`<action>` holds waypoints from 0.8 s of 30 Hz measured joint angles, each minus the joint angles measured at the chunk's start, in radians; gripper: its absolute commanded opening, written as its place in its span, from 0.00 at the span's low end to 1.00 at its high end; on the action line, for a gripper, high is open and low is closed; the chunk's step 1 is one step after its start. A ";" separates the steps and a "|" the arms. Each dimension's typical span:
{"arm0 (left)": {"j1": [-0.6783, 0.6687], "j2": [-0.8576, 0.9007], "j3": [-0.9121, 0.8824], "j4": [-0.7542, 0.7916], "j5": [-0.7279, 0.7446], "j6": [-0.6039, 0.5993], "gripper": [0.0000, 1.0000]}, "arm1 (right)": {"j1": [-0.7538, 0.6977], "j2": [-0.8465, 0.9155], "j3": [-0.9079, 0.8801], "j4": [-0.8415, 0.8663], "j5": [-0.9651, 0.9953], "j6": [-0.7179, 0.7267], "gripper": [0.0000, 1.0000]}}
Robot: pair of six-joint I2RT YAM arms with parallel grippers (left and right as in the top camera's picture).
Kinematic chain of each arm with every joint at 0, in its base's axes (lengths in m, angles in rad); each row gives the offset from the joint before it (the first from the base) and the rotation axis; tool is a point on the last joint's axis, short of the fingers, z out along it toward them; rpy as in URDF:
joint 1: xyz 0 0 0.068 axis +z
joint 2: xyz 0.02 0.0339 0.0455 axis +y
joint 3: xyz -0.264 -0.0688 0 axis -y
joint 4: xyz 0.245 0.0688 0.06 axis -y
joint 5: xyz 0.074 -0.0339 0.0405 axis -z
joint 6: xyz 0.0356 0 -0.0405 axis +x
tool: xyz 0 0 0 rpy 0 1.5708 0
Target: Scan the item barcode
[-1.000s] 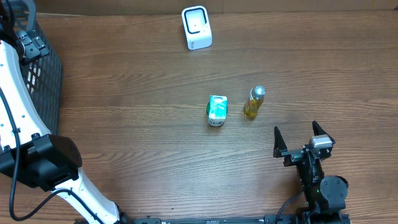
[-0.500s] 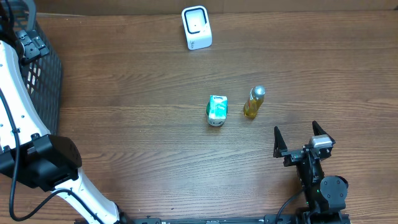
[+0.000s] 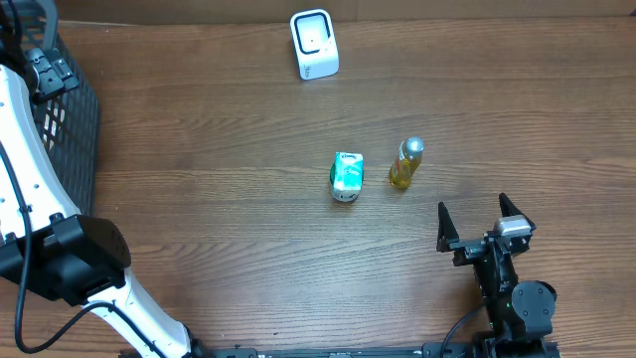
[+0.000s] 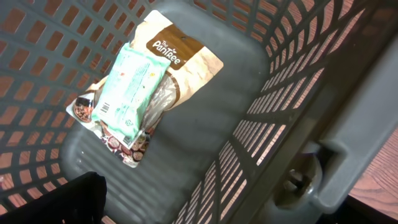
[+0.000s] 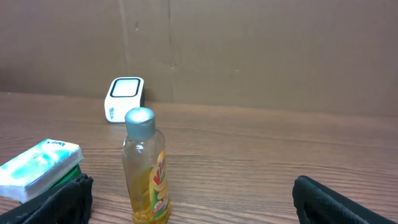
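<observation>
1. Wood counter [image 3: 248,259], edge to edge across the overhead view.
2. Dark mesh basket [image 3: 79,129] at 9 to 11 o'clock, along the left edge.
3. White left arm [image 3: 25,149] up the 9 o'clock side, left hand [image 3: 45,62] over the basket at 10 o'clock. One dark finger [image 4: 78,199] low in the wrist view. Released, nothing in its grip.
4. Right hand [image 3: 474,221] down at 5 o'clock, fingers [image 3: 441,215] spread wide toward 12 o'clock. Released, nothing between them.
5. Brown PanTree pouch [image 4: 186,62] flat on the basket floor.
6. Pale green pack [image 4: 130,87] lying slantwise on top of that pouch.
7. White scanner [image 3: 314,44] upright at 12 o'clock near the far edge, well apart from both items on the counter.
8. Green-and-white tissue pack [image 3: 347,173] near the counter's centre, just at 9 o'clock of the bottle, not touching it.
9. Bottle [image 3: 405,164] upright, yellow liquid, silver cap, at 11 o'clock of the right hand and clear of it.
</observation>
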 measured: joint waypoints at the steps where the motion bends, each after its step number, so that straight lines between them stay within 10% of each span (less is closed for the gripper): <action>1: 0.000 0.002 0.000 0.000 0.000 0.002 1.00 | 0.000 0.000 0.000 0.000 0.000 0.000 1.00; 24: 0.030 0.070 -0.001 0.000 0.039 0.033 1.00 | 0.000 0.000 0.000 0.000 0.000 0.000 1.00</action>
